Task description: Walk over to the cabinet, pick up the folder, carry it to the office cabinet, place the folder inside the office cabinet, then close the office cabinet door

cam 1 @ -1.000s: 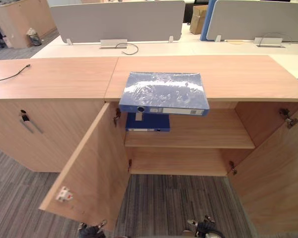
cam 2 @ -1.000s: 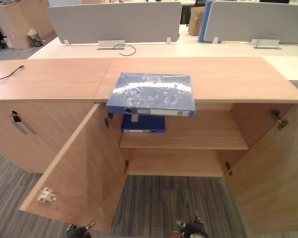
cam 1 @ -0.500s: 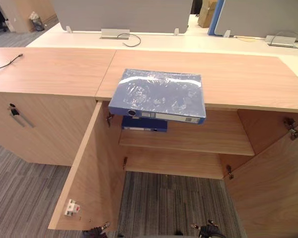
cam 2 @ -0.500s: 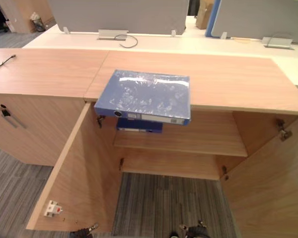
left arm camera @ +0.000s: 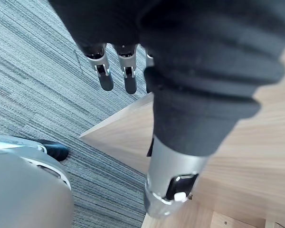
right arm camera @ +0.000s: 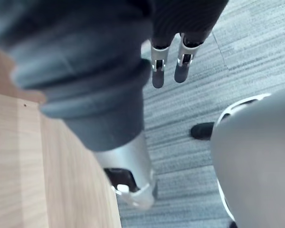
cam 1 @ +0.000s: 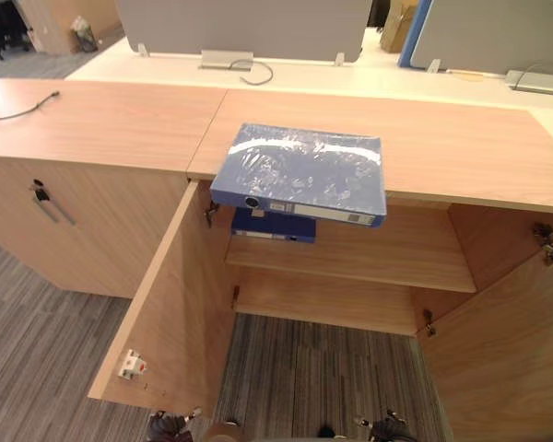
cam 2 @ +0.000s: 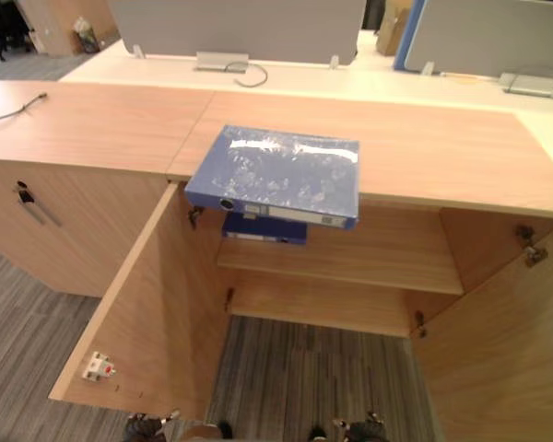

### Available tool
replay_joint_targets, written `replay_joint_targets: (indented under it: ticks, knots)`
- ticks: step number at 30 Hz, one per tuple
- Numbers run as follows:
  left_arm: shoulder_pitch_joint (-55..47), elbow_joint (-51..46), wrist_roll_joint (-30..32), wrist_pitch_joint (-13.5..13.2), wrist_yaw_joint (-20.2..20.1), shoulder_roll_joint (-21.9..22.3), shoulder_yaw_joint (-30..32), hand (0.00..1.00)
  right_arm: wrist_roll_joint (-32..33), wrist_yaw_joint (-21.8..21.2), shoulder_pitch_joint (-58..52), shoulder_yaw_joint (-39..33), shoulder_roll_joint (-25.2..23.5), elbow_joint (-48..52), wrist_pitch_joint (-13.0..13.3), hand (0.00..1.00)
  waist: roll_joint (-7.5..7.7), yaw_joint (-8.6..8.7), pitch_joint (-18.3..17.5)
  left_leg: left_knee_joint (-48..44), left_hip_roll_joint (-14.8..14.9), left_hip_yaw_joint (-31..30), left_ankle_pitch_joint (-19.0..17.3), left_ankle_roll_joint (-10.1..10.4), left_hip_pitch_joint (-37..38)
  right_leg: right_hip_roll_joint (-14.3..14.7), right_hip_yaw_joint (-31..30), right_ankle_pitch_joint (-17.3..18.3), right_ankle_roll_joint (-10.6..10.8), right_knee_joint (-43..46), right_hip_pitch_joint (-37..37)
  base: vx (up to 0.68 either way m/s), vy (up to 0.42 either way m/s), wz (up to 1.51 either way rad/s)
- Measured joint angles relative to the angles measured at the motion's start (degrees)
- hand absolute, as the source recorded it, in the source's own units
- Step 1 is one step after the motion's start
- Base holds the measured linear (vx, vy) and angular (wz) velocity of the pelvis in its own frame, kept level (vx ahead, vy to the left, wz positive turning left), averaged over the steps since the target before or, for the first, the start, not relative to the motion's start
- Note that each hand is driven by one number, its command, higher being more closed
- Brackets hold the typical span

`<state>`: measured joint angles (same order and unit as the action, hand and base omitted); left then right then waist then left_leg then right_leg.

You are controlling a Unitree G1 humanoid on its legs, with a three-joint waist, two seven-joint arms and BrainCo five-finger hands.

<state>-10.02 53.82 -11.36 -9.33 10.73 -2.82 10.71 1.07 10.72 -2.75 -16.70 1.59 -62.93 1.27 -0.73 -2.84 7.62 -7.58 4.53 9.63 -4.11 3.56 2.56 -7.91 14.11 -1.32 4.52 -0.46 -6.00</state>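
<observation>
A blue folder [cam 1: 300, 170] in a shiny wrap lies flat on the wooden cabinet top [cam 1: 461, 147], its spine jutting over the front edge. Below it the office cabinet stands with both doors open, the left door [cam 1: 170, 313] and the right door [cam 1: 516, 350] swung toward me. A second blue folder [cam 1: 275, 226] lies on the upper shelf [cam 1: 387, 253] inside. My left hand [left arm camera: 128, 78] and right hand [right arm camera: 157, 71] hang low beside me over the carpet, fingers straight and holding nothing. Both show at the bottom edge of the eye views, left hand [cam 1: 170, 426] and right hand [cam 1: 387, 429].
A neighbouring cabinet [cam 1: 83, 230] on the left has a closed door with a key [cam 1: 41, 195]. A black cable [cam 1: 18, 110] lies on its top. White desks with grey dividers [cam 1: 244, 23] stand behind. Grey striped carpet [cam 1: 323, 368] lies between the open doors.
The camera has come closer to the cabinet and shifted slightly. The folder and the doors keep their places; both hands have moved a little.
</observation>
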Motion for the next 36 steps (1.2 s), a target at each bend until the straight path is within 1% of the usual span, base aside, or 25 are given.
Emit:
replay_joint_targets:
  ticks: [1,3,5,8,14,18,24,27,29,31,33,36]
  knots:
    - [-0.24,0.40,0.06,0.08,0.07,0.56,0.36,0.00,-0.03,-0.33,-0.39,0.03,0.08,0.37,0.03,0.00,-0.29,0.17,-0.82,3.19,-0.95,0.09,1.20,-0.26,1.40,-0.57,0.10,-0.26,0.40,-0.89,-0.14,0.09,0.066,0.06]
    - [-0.39,0.88,0.02,0.08,0.05,0.60,0.59,0.00,-0.06,-0.54,-0.58,0.04,0.05,0.36,0.02,0.00,-0.30,0.17,-1.34,5.31,-1.57,-0.10,2.03,-0.44,2.08,-0.70,0.52,-0.34,0.52,-1.63,-0.35,0.11,0.044,0.10]
    - [-0.22,1.63,-0.87,0.01,0.00,0.42,0.66,0.00,-0.06,-0.55,-0.77,0.05,-0.02,0.18,0.01,0.00,-0.05,0.12,-1.29,5.64,-1.78,-1.24,2.06,-0.45,2.50,-0.64,1.75,-0.34,0.51,-2.72,-1.66,0.11,0.014,0.23]
    - [-0.15,2.48,-2.31,-0.07,0.02,0.41,0.79,0.00,-0.09,-0.58,-0.76,0.08,-0.02,0.10,0.01,0.00,-0.08,0.17,-1.35,5.70,-1.84,-2.73,2.06,-0.46,2.47,-0.41,2.94,-0.34,0.51,-3.49,-2.54,0.06,-0.012,0.18]
    - [-0.17,4.66,-4.74,-0.12,0.06,0.38,1.90,0.00,-0.07,-0.58,-0.77,0.07,0.05,-0.91,0.02,0.00,0.27,0.12,-1.90,5.70,-1.99,-4.04,2.17,-0.49,2.51,-0.38,4.27,-0.34,0.50,-3.98,-3.48,-0.02,0.017,0.11]
    - [-0.66,5.60,-4.81,0.10,0.08,0.42,2.78,0.00,-0.07,-0.58,-0.76,0.09,0.22,-1.89,0.04,0.00,0.53,0.04,-2.82,6.60,-2.13,-4.36,2.94,-0.43,2.65,-0.45,4.51,-0.36,0.48,-3.97,-3.35,-0.05,0.039,0.04]
    - [-1.01,7.00,-4.92,0.65,0.21,0.85,5.85,0.00,-0.04,-0.61,-0.70,0.06,0.27,-2.02,0.04,0.00,0.61,0.02,-2.82,8.26,-2.26,-5.90,4.15,-0.39,2.50,-0.37,5.77,-0.41,0.49,-4.08,-3.13,-0.04,0.022,0.11]
    - [-1.42,7.49,-5.02,1.38,0.00,1.00,7.97,0.00,-0.05,-1.07,-0.65,0.02,0.28,-2.09,-0.02,0.00,0.75,-0.04,-2.79,9.54,-2.42,-7.30,5.04,-0.38,2.27,-0.34,7.23,-0.35,0.55,-4.28,-3.17,0.00,0.009,0.25]
    - [-1.54,7.57,-6.22,2.25,-0.83,1.46,10.94,0.00,-0.06,-1.74,-0.46,0.02,0.24,-2.51,-0.09,0.00,1.11,-0.04,-2.91,9.57,-2.56,-8.71,5.31,-0.41,1.47,-0.33,8.44,-0.22,0.70,-4.29,-3.16,0.02,0.009,0.30]
    - [-2.00,7.92,-6.13,2.91,-1.51,1.44,12.34,0.00,-0.09,-2.14,0.01,0.01,0.24,-3.32,-0.22,0.00,1.37,-0.16,-2.93,9.57,-2.60,-9.13,5.35,-0.41,1.40,-0.31,9.02,-0.16,0.69,-4.29,-3.33,0.02,0.014,0.16]
    - [-2.26,9.04,-4.31,3.83,-2.53,1.36,14.07,0.00,-0.30,-2.85,0.56,-0.01,0.26,-3.86,-0.35,0.00,1.53,-0.23,-2.94,9.60,-2.66,-9.29,5.37,-0.43,1.34,-0.34,9.17,-0.13,0.64,-4.29,-3.35,0.01,0.021,0.05]
    - [-2.62,9.88,0.32,5.31,-3.72,0.92,16.05,0.00,-1.37,-3.73,0.94,-0.02,0.28,-4.06,-0.84,0.00,1.68,-0.26,-2.93,9.74,-2.83,-9.71,5.71,-0.49,0.89,-0.48,9.41,-0.12,0.64,-4.27,-3.13,-0.02,0.024,0.10]
